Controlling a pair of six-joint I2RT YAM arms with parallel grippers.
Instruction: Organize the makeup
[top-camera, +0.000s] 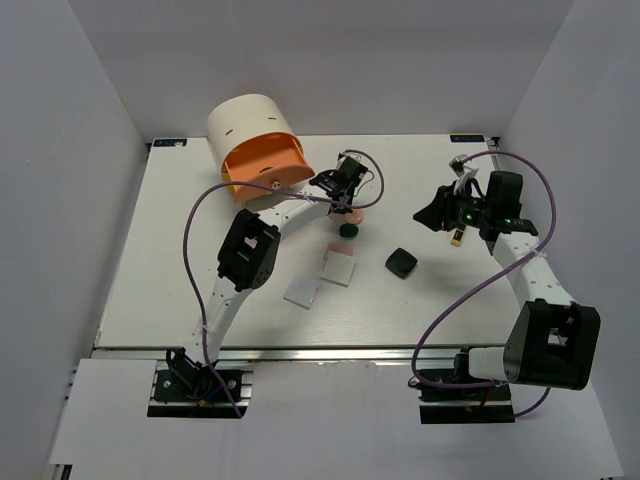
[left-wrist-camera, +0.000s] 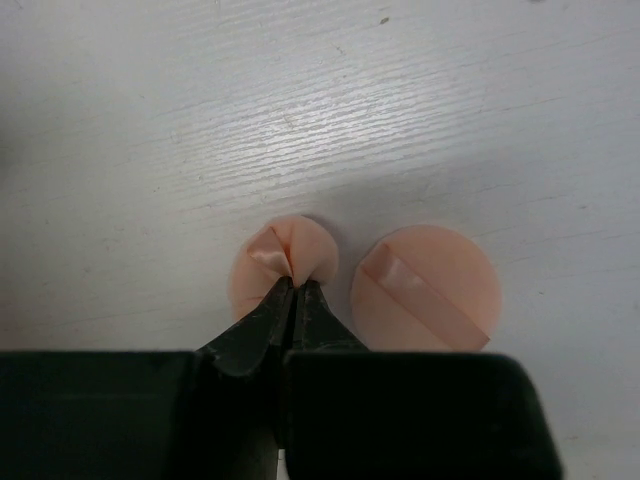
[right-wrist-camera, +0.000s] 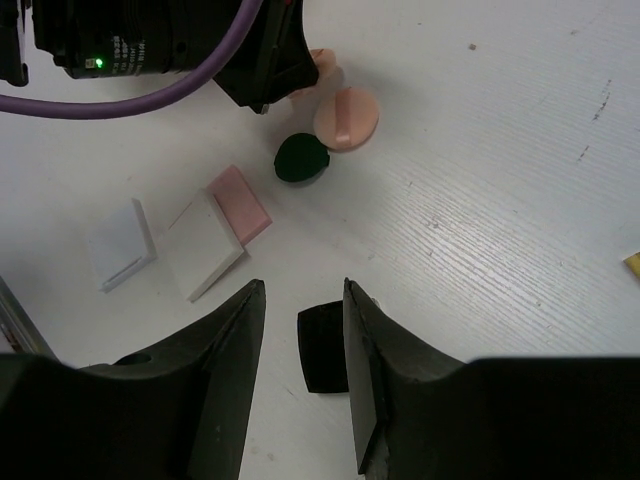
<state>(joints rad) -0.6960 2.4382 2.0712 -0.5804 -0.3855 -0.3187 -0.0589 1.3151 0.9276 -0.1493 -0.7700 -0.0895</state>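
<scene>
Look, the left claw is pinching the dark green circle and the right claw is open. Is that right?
Not quite. The left gripper is pinching a pink disc, not the dark green disc, which lies free against the other pink disc. The left wrist view shows this. The right gripper is open, as you said.
</scene>
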